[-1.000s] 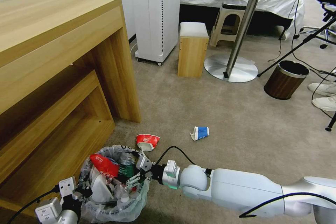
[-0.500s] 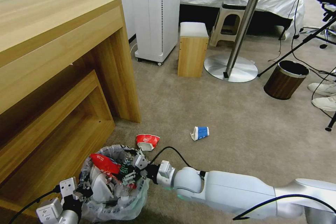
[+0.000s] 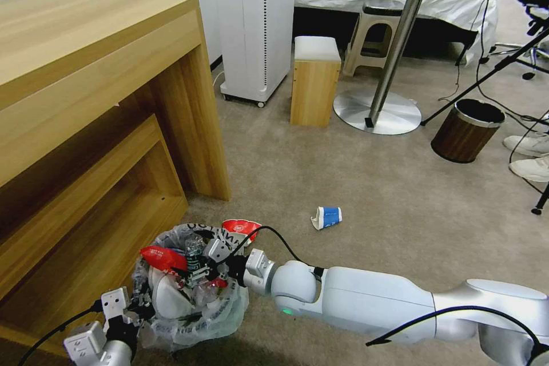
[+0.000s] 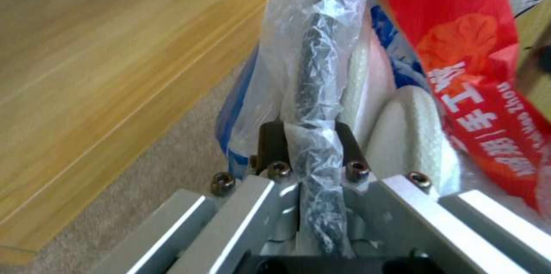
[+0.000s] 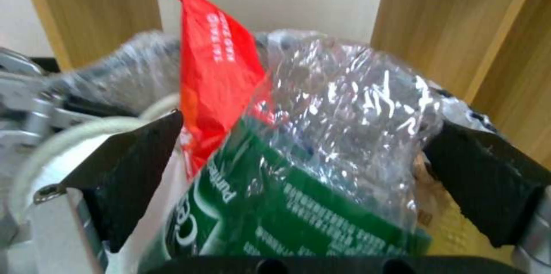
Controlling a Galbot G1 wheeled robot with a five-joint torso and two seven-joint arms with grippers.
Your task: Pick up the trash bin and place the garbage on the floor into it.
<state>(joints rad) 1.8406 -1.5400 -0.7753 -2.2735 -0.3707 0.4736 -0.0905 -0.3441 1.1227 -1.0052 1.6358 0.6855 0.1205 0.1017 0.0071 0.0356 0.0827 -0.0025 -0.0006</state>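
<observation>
1. Left gripper [image 4: 313, 166]: fingers clamped on the trash bin [image 3: 189, 320] rim, mouth upward, beside the wooden counter [image 3: 86, 97].
2. Right gripper [image 3: 197, 266]: fingers spread wide around the green-labelled bottle [image 5: 298, 196], over the bin.
3. Blue-white cup [image 3: 326, 217] lies on its side on the floor [image 3: 400, 194]; red-white cup [image 3: 240, 227] touches the bin.

The head view looks forward and down from high up, taking in the beige floor [image 3: 366, 183], a wooden desk [image 3: 86, 97] on the left and the trash bin [image 3: 189, 286] near its lower edge. The left wrist view sits very close along the left gripper [image 4: 313, 153], facing the bin's bagged rim [image 4: 316, 50] and a red packet [image 4: 465, 58]. The right wrist view looks out between the right gripper [image 5: 304, 170] fingers, close over the bin's contents, sharing that red packet [image 5: 215, 80] with both other views.
</observation>
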